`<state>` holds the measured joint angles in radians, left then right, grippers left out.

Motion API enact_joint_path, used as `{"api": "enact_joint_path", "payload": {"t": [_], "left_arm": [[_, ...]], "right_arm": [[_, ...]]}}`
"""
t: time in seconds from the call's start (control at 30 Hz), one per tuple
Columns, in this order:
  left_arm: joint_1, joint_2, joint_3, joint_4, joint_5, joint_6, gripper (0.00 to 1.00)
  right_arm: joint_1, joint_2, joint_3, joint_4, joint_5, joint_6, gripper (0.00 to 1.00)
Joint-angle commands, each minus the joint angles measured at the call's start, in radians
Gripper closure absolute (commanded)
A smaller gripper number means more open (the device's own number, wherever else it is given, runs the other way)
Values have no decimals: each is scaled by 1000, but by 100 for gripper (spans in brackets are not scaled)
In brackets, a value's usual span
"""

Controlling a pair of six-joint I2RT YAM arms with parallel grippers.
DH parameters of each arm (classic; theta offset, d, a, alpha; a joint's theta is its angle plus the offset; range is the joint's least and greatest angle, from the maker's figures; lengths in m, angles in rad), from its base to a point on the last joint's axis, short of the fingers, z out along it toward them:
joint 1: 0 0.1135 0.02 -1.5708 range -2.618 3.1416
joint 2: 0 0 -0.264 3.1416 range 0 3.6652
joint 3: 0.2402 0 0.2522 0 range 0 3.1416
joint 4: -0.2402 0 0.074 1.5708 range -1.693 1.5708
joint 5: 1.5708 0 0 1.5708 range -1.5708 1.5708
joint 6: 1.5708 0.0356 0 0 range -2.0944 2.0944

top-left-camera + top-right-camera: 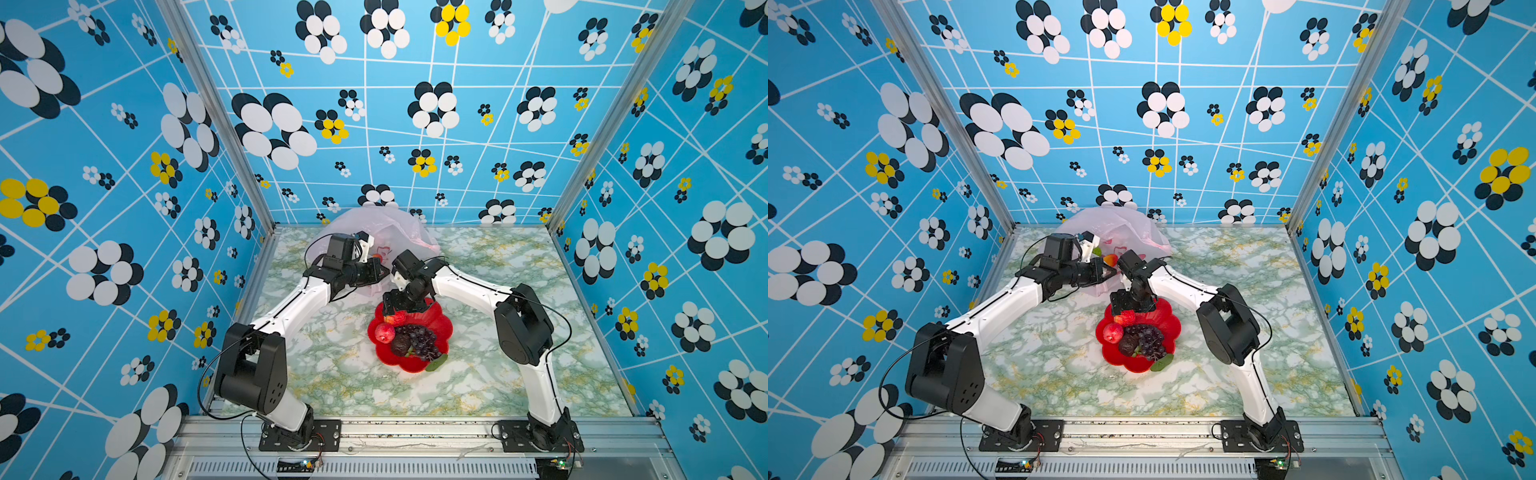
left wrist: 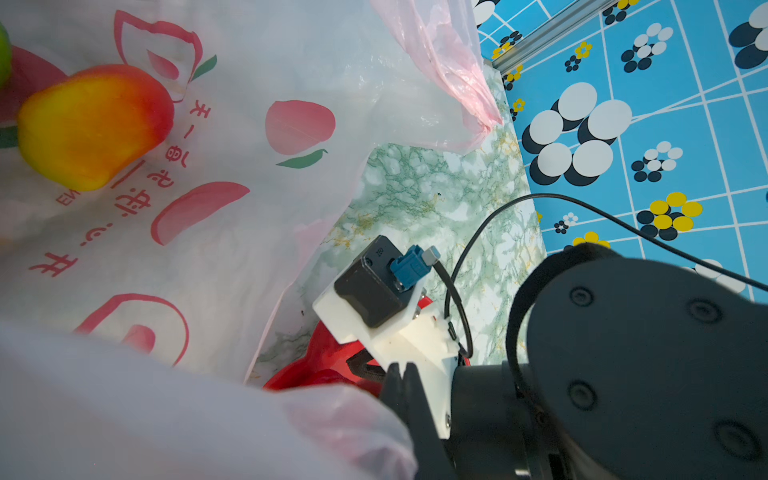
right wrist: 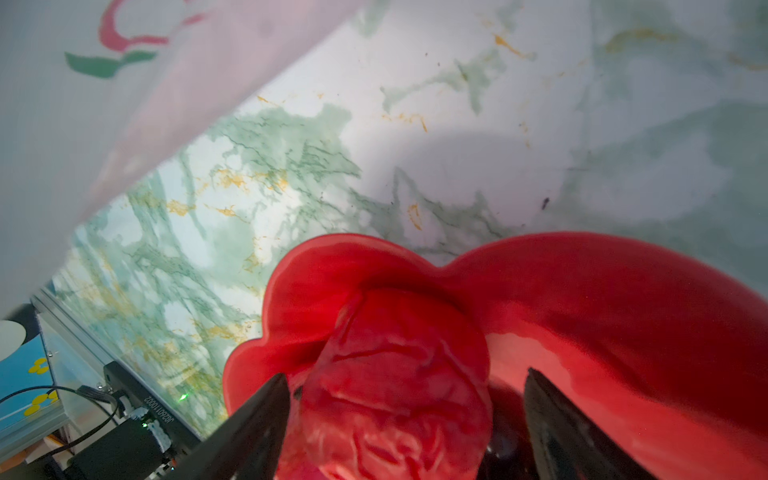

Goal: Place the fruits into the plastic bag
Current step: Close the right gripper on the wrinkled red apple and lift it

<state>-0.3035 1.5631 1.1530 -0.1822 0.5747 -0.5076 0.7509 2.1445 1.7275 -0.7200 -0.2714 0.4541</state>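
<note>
1. My left gripper point(image 1: 380, 271) is clenched on the rim of the plastic bag point(image 2: 257, 75); a mango point(image 2: 91, 124) lies inside it.
2. My right gripper point(image 3: 406, 374) stands spread around a wrinkled red fruit point(image 3: 399, 419) on the red plate point(image 3: 602, 299) beside the bag; an apple point(image 1: 385, 333) and grapes point(image 1: 419, 338) share that plate.

right gripper point(image 3: 406, 376): jaws apart, straddling red wrinkled fruit point(image 3: 399, 399)
red plate point(image 3: 602, 299): beneath the fruit
plastic bag point(image 3: 124, 104): twelve o'clock from plate
</note>
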Motion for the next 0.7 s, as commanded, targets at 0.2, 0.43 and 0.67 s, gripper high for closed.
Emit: {"api": "enact_joint_path", "payload": {"t": [0.2, 0.43, 0.67], "left_arm": [[-2, 5, 34, -15, -10, 15, 100], [-3, 10, 33, -15, -10, 12, 100], [-2, 11, 34, -17, -10, 11, 100]], "right_arm": [[8, 52, -12, 2, 17, 12, 10], [8, 39, -23, 16, 36, 22, 18], [8, -47, -68, 93, 73, 41, 33]]}}
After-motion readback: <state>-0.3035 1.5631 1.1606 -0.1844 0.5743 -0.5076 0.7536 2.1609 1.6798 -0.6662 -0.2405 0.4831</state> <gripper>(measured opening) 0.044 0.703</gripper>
